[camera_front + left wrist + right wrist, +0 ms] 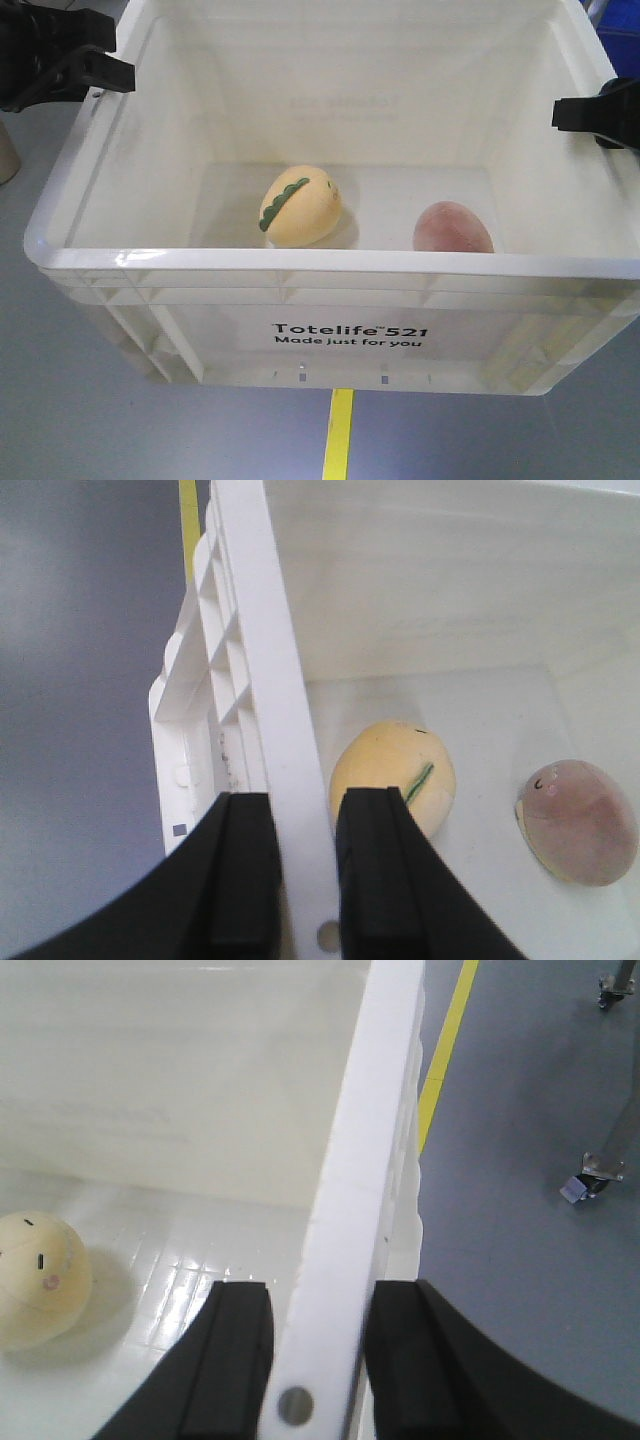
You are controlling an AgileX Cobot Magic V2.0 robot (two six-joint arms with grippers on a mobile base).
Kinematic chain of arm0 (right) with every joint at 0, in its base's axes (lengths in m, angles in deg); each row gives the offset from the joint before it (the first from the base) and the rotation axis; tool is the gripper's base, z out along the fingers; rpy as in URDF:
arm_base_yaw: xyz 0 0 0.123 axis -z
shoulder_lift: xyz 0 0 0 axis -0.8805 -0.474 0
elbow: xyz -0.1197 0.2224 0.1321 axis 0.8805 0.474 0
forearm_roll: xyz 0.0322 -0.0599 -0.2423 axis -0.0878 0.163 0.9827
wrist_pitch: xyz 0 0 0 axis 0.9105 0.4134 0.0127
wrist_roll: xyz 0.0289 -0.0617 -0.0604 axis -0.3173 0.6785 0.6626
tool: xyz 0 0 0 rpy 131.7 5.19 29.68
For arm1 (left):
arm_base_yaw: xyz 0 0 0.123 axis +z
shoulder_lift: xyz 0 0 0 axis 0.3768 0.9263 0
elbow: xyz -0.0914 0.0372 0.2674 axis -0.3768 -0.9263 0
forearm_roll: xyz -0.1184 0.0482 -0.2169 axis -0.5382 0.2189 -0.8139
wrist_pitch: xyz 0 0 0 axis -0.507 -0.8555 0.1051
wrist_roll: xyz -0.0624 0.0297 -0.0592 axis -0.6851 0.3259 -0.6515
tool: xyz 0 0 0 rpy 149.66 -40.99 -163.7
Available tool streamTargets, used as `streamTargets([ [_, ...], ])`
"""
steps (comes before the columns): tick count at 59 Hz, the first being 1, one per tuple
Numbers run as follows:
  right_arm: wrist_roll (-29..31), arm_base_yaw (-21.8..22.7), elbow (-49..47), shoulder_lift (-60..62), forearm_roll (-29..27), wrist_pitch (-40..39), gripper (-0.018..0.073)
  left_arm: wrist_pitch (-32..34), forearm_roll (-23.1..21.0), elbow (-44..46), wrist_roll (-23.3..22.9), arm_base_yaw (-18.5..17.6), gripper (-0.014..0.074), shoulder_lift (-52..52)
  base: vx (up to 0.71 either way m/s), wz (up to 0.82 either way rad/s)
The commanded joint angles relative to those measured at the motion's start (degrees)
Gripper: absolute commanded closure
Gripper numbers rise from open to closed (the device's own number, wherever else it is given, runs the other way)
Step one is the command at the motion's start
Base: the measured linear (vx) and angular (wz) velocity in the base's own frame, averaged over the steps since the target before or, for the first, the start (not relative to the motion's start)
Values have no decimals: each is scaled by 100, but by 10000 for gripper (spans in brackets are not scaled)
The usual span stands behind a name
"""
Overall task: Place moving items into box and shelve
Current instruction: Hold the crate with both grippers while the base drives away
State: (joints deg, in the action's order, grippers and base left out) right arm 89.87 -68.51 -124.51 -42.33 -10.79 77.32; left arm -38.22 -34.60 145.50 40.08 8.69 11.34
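Note:
The box (300,262), a large white crate printed "Totelife 521", fills the front view and hangs above the grey floor. Both moving items lie on its bottom. The pale yellow egg (300,207) with the green stripe is left of centre, and the reddish-brown egg (453,228) is to its right, apart from it. My left gripper (95,70) is shut on the left rim, and in the left wrist view the rim (270,660) runs between its fingers (245,860). My right gripper (585,112) is shut on the right rim (370,1130), one finger (235,1360) inside the wall and one outside.
A yellow floor line (339,435) runs under the box toward me. In the right wrist view a caster wheel (585,1175) of some frame stands on the floor outside the box. A blue bin (615,20) shows at top right and a beige object (5,155) at the left edge.

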Motion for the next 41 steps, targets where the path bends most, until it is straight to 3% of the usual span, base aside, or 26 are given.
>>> streamTargets([
  [1,12,13,-264,146,-250,-762,565,594,-466,221,66,-49,603,-227,28,6],
  [41,12,13,-264,146,-250,-762,565,594,-466,221,66,-49,603,-227,32,4],
])
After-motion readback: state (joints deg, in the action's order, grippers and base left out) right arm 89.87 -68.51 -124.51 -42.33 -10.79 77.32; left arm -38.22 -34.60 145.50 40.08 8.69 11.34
